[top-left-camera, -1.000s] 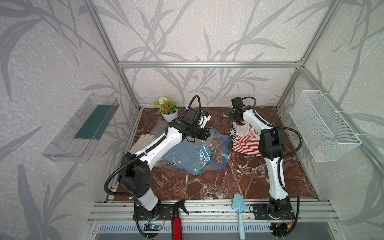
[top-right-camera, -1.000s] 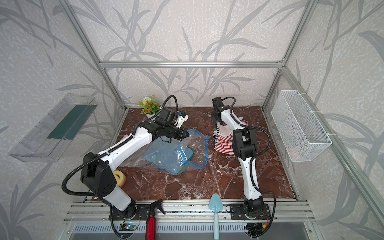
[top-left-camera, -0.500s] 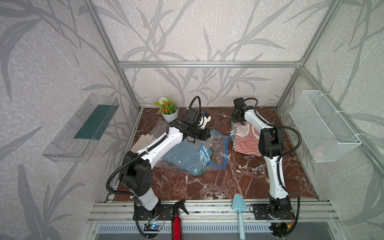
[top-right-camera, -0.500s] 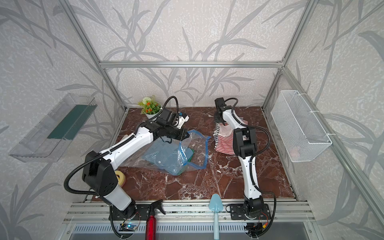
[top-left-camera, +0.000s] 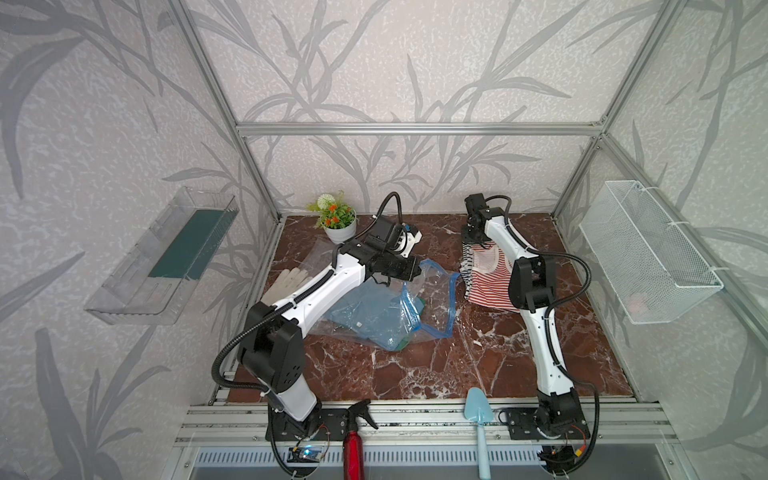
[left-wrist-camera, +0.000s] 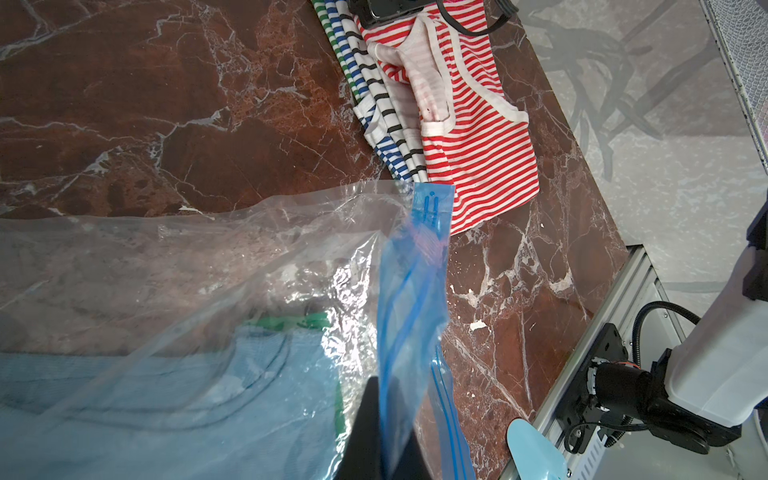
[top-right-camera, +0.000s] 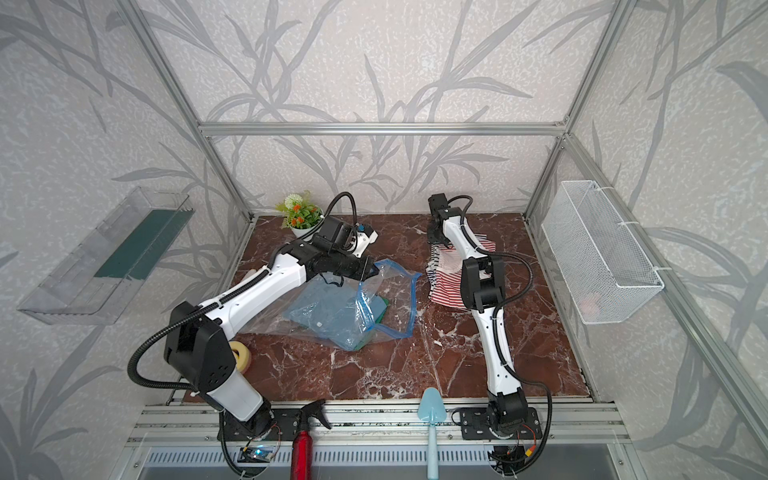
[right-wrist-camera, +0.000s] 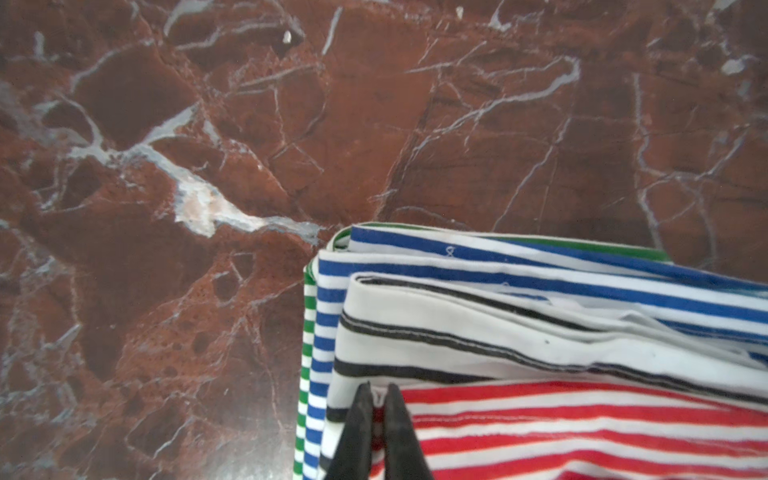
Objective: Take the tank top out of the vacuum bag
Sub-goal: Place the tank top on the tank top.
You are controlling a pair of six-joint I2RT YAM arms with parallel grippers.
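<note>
Right pincer (right-wrist-camera: 378, 387) snapped together over tank top (right-wrist-camera: 582, 424); left pincer (left-wrist-camera: 386, 432) pinching vacuum bag (left-wrist-camera: 249, 249); flowerpot (top-left-camera: 340, 235) behind.

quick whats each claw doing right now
left claw: closed on the vacuum bag at its blue zip strip
right claw: closed, tips on the red-striped tank top; whether it pinches cloth cannot be told

This is a staged robot test booth. Aluminium framing (top-left-camera: 415, 129) holds leaf-print wall panels (top-left-camera: 415, 62) around a marble-look tabletop (top-left-camera: 415, 374) with bolted-down robot arms (top-left-camera: 332, 286).
</note>
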